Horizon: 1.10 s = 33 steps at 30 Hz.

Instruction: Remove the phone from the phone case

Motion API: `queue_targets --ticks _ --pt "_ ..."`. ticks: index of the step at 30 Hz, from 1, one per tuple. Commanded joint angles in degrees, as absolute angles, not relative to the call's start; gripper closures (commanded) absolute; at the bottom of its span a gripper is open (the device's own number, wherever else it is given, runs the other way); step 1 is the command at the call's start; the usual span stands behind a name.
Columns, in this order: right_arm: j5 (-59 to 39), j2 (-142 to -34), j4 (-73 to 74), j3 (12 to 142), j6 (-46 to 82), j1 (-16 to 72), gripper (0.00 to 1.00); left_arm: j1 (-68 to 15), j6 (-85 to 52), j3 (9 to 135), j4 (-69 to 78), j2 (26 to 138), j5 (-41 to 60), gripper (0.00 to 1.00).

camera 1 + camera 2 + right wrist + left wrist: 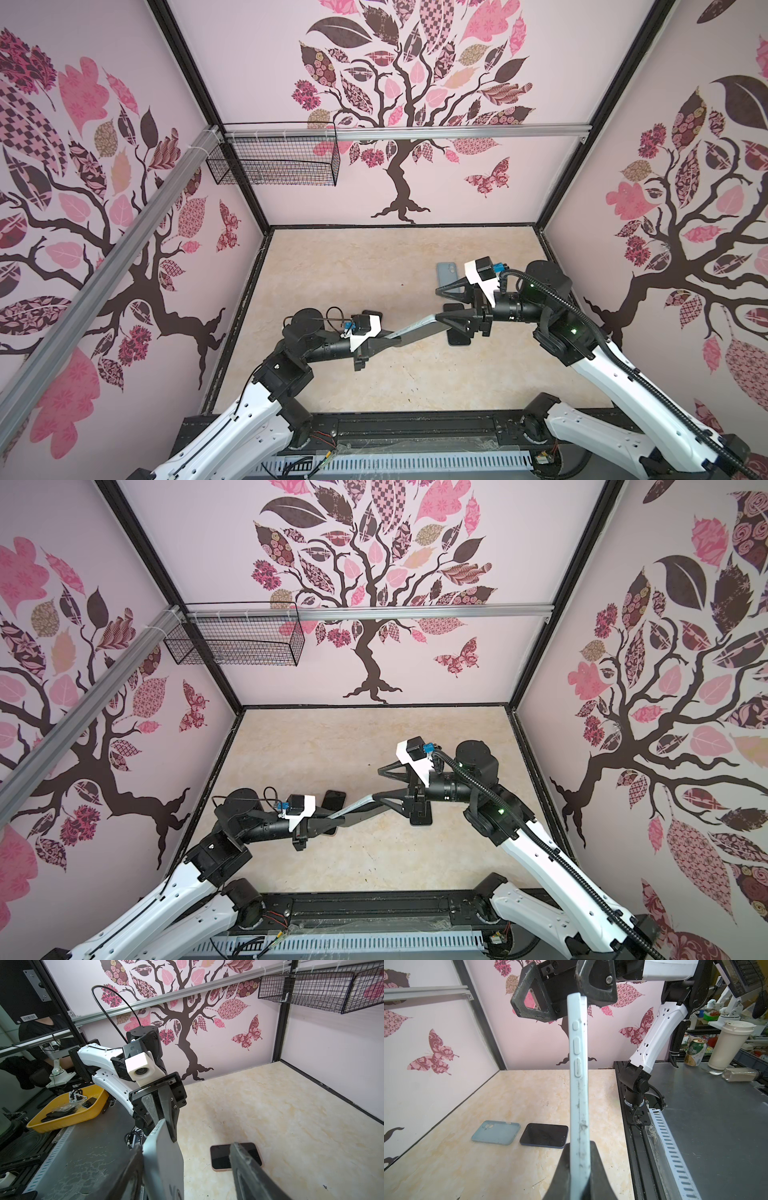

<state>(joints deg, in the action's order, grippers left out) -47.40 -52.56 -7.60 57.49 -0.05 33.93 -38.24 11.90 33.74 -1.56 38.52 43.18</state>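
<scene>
**Mid-air hold of the handset.** My left gripper (579,1159) is clenched on one short end of the cased phone (579,1084), a handset in a scuffed, pale blue case. I hold it edge-on in the air above the table (353,266), and it spans the gap to my right gripper (439,304).

The right jaws stand apart at the phone's far end. One finger (133,1169) lies along the case's flat face, probably touching it, though the wrist view is too close to be sure. The other finger (245,1169) is well clear.

On the table lie an empty pale blue case (496,1132) and, just beside it, a dark phone (544,1135), screen up. A second phone (334,800) lies near my left wrist.
</scene>
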Motion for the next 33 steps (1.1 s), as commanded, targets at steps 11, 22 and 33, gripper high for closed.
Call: queue_targets --ticks 11,22,33 --pt "-40.83 -57.6 -15.47 59.01 -2.78 33.66 0.34 -38.51 12.08 36.55 4.21 36.75 46.49 1.0" --pt "-47.5 -64.02 -23.02 63.53 -7.83 33.65 0.35 -38.5 12.0 37.01 4.21 36.13 49.45 1.0" --pt "-54.93 -66.77 -21.96 63.52 -3.58 30.63 0.35 -38.5 12.74 38.47 2.93 35.5 51.74 1.0"
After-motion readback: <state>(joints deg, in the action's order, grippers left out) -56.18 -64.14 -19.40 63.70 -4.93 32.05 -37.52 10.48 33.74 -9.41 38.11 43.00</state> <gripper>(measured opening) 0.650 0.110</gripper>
